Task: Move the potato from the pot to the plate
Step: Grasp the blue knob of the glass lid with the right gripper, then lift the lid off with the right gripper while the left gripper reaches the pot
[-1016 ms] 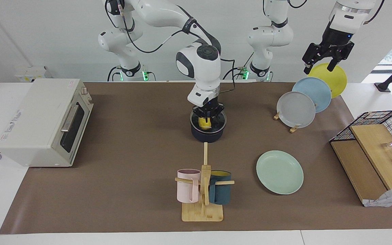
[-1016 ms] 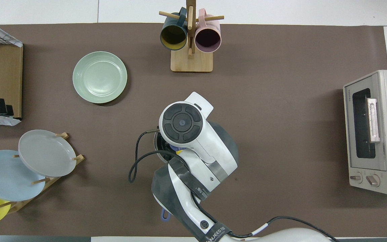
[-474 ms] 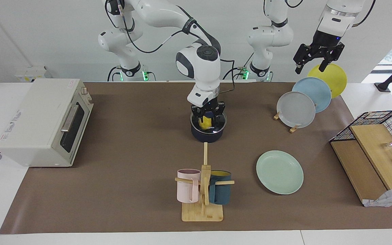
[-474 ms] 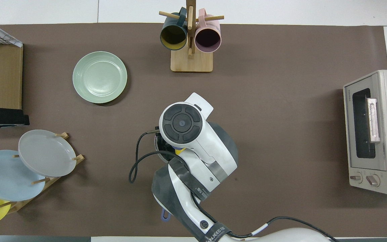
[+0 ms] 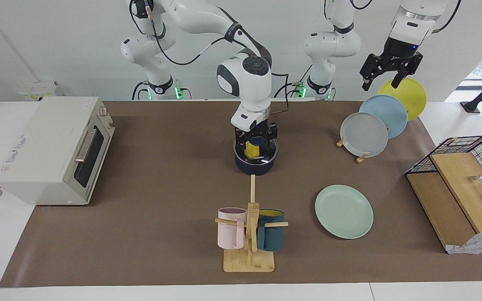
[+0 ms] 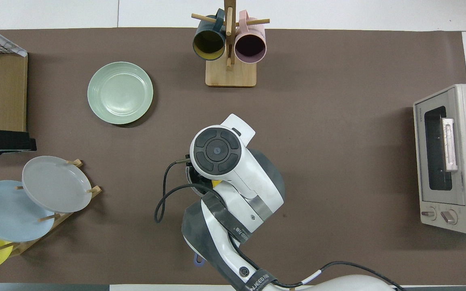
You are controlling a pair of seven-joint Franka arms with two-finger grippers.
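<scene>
The yellow potato sits in the dark navy pot in the middle of the table. My right gripper reaches straight down into the pot, open, one finger on each side of the potato. I cannot tell whether the fingers touch it. In the overhead view the right arm covers most of the pot; only a yellow sliver of the potato shows. The mint-green plate lies bare, farther from the robots and toward the left arm's end. My left gripper hangs open, high over the plate rack.
A rack holds a grey plate, a light blue plate and a yellow plate. A mug tree with a pink and a teal mug stands just past the pot. A toaster oven and a wire basket flank the table's ends.
My right gripper has gone from shut above the potato to open around it. The left gripper has drifted a little toward the table's middle, above the plate rack.
</scene>
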